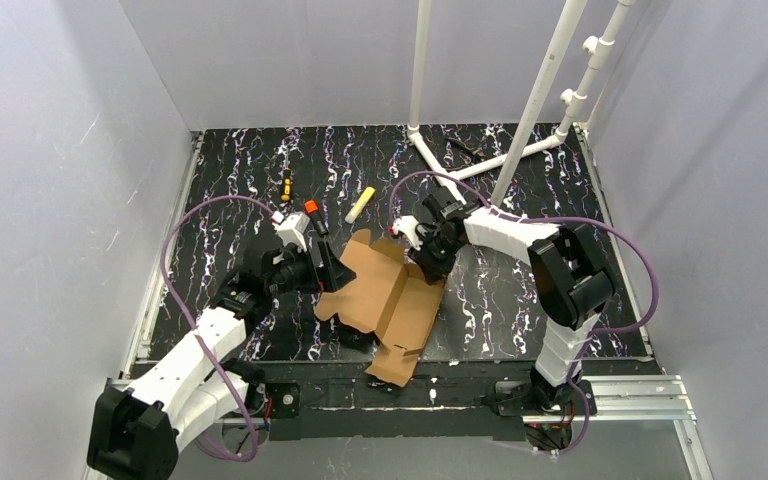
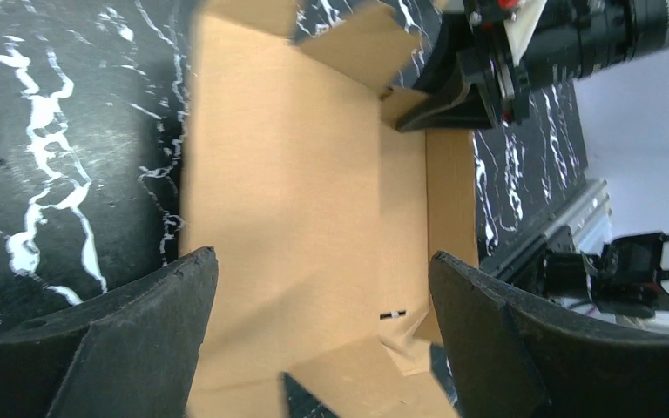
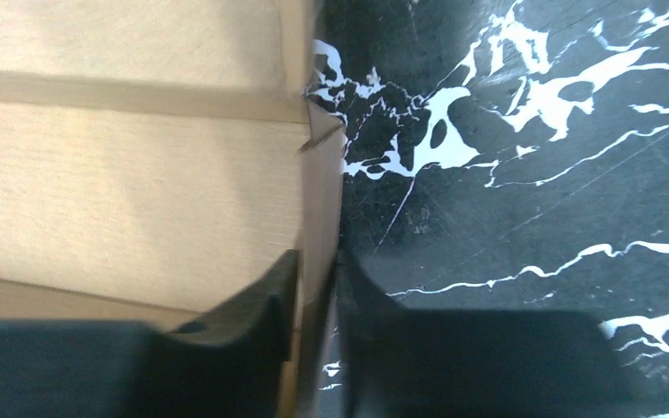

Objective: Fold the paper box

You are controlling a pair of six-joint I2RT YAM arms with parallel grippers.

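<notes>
- Right fingers (image 3: 244, 322) pinch an edge of the brown die-cut cardboard box sheet (image 1: 385, 295); it could slip out.
- Left fingers (image 2: 139, 322) wide, empty: sheet may slide.

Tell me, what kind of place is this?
Probably a robot lab's test booth: plain white walls box in a black marbled table, a left arm and a right arm are bolted at its near edge, and white pipe poles stand behind the paper box.
</notes>
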